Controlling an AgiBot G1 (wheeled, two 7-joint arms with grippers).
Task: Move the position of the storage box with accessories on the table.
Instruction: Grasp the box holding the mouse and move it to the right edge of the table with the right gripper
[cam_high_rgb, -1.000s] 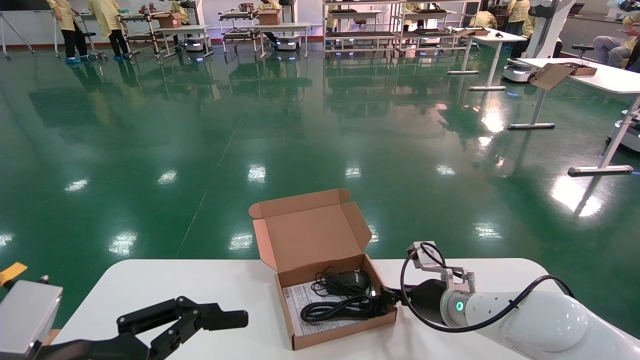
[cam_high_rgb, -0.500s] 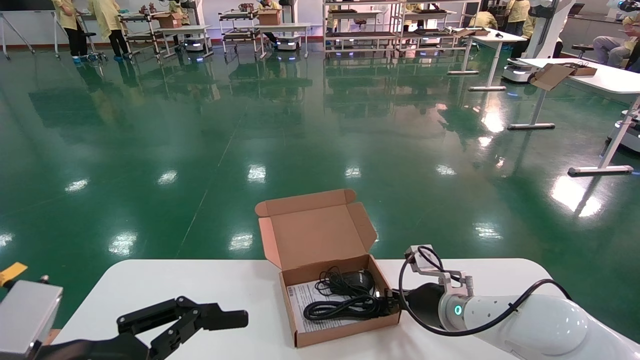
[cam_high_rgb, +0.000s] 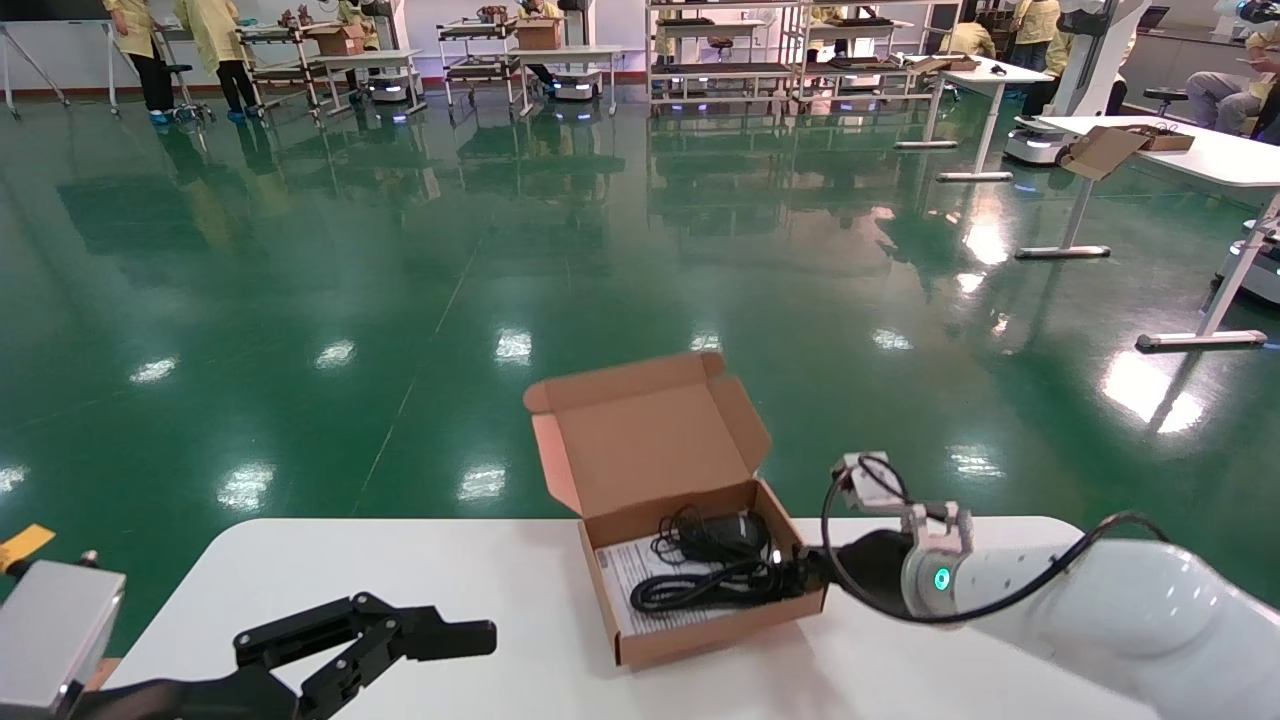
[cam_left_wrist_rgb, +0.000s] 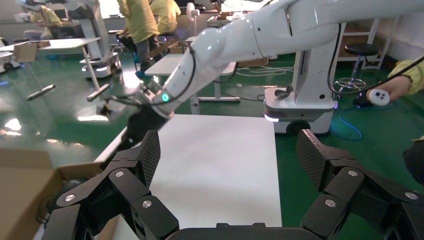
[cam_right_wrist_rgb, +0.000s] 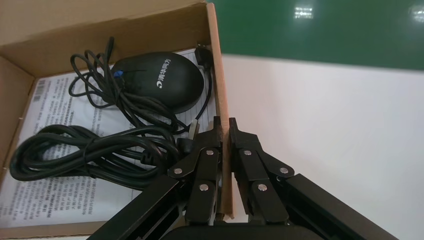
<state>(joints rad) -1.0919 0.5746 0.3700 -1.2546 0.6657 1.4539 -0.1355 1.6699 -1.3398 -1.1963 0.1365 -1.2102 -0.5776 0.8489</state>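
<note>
Cardboard storage box (cam_high_rgb: 700, 560) is held just above the table (cam_high_rgb: 400, 570), lid up, right gripper (cam_right_wrist_rgb: 223, 131) pinching its right wall. Left gripper (cam_left_wrist_rgb: 227, 155) idle, spread wide, near left. Risk: thin wall may buckle or slip, spilling mouse (cam_right_wrist_rgb: 159, 80) and cable (cam_right_wrist_rgb: 90, 152).

You see a brightly lit hall: overhead lamps glare off the glossy green floor (cam_high_rgb: 600, 260) from ten to two o'clock. The white table (cam_high_rgb: 480, 570) shows soft shadows; focus is crisp.
</note>
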